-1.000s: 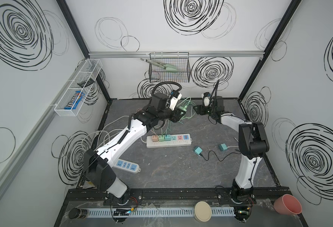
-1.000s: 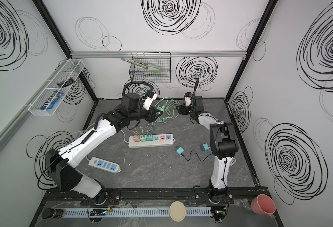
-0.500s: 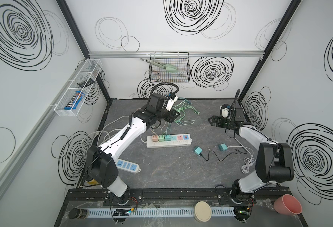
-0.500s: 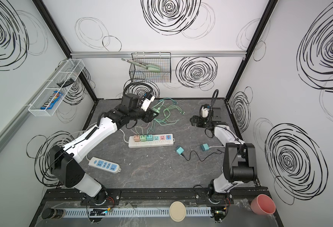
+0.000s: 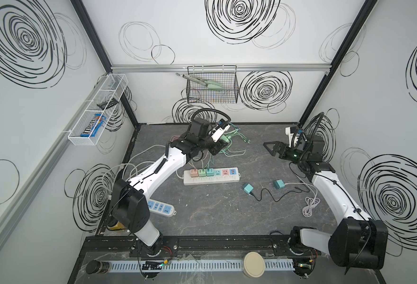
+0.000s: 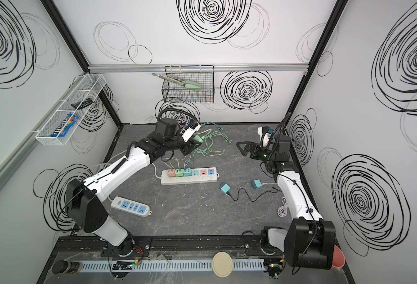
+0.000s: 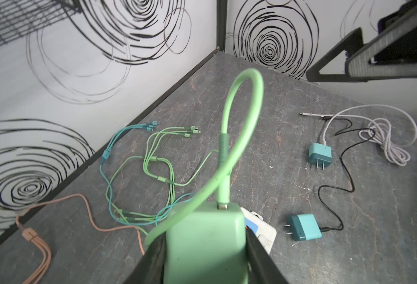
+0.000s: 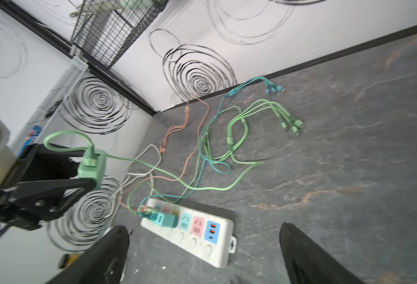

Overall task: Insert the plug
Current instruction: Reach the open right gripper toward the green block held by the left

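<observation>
My left gripper (image 5: pixel 220 144) is shut on a light green plug (image 5: pixel 224 139), held above the back of the table with a green cable looping off it. The left wrist view shows that plug (image 7: pixel 203 236) filling the gap between the black fingers (image 7: pixel 257 255). The white power strip (image 5: pixel 211 181) lies mid-table with three plugs in its left sockets; its three right sockets are empty. My right gripper (image 5: pixel 268 148) hangs open and empty at the back right, pointing left. In its wrist view the strip (image 8: pixel 177 242) lies between the wide-apart fingers (image 8: pixel 305 255).
Two teal plugs (image 5: pixel 248 189) (image 5: pixel 279 184) with black and white cables lie right of the strip. Loose green and blue cables (image 5: pixel 239 141) sprawl at the back. A blue-faced strip (image 5: pixel 160 207) lies front left. A wire basket (image 5: pixel 212 89) hangs on the back wall.
My right gripper has drawn away from the left gripper at the back middle, swung out to the right and opened wide. The left gripper keeps the green plug and has barely moved.
</observation>
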`<control>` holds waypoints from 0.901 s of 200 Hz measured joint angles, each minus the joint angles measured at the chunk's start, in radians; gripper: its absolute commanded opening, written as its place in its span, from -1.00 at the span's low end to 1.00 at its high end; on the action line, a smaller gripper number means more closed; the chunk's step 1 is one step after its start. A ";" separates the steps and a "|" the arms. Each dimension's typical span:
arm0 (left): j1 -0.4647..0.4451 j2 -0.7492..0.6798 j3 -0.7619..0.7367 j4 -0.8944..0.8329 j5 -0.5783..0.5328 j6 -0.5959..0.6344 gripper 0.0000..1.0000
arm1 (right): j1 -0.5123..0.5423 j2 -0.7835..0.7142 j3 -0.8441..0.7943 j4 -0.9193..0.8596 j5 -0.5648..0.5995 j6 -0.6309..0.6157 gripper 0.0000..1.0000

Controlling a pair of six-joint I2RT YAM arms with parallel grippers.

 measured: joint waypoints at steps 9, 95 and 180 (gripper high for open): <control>-0.008 0.000 -0.016 0.019 0.018 0.036 -1.00 | 0.003 0.000 -0.014 0.003 -0.047 0.018 0.98; -0.014 -0.004 -0.117 0.151 0.164 0.307 -1.00 | 0.163 -0.016 -0.046 0.002 -0.242 -0.016 0.82; -0.087 -0.076 -0.213 0.179 0.163 0.572 -1.00 | 0.316 0.070 0.069 -0.029 -0.188 -0.120 0.43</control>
